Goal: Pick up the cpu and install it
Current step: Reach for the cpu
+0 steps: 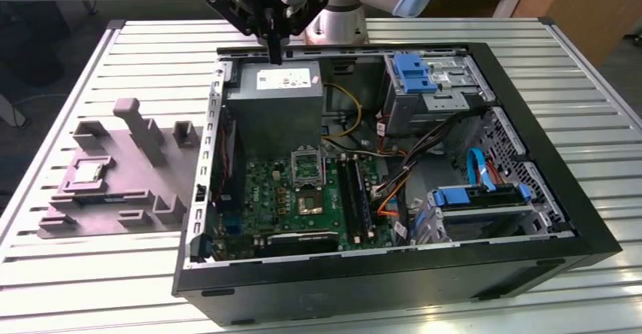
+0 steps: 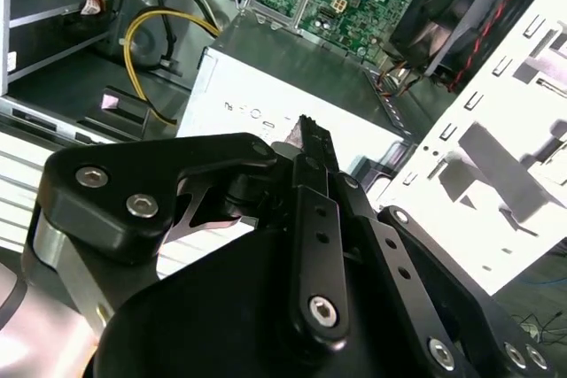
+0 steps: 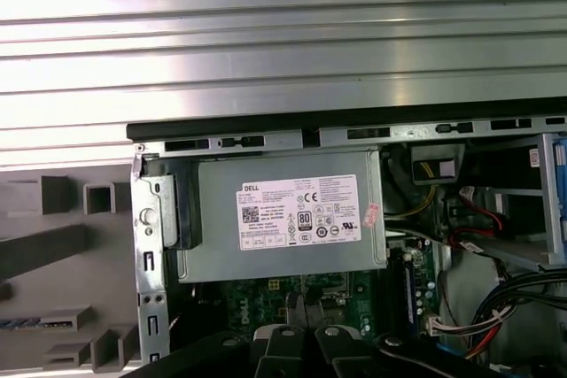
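The end effector [image 1: 274, 56] hangs just above the grey power supply [image 1: 273, 104] at one edge of the open computer case [image 1: 401, 274], its fingers pressed together with nothing seen between them. The cpu [image 1: 89, 171] lies well apart, outside the case, on the grey fixture [image 1: 110, 221] toward the exterior view's left. The case's side wall stands between them; bare slatted bench [image 1: 101, 289] surrounds fixture and case

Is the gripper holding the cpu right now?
No, the cpu sits on the grey fixture outside the case, away from the gripper.
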You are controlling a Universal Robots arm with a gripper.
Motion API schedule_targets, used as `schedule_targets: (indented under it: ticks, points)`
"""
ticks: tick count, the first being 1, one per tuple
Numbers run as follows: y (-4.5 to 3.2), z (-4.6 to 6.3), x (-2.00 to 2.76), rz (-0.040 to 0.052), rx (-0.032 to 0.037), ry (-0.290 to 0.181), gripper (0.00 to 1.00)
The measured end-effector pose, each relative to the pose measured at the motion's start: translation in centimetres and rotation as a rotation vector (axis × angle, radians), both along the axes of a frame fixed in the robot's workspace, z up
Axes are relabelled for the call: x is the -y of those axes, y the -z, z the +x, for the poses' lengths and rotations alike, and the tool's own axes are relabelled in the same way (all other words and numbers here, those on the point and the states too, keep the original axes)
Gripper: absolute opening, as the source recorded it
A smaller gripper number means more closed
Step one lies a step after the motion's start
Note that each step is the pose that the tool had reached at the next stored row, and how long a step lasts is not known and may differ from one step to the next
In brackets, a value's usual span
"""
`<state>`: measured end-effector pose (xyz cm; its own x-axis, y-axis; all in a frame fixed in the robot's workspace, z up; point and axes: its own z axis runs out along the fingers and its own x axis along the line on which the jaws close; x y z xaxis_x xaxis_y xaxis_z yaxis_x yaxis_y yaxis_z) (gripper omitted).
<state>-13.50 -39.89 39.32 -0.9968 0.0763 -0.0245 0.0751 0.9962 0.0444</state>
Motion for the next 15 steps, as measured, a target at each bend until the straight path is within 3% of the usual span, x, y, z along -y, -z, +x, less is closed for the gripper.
schedule_targets:
  ticks: [15]
  points:
    - [0.01,-1.2,0.0,-0.0001,-0.0001,0.0,0.11]
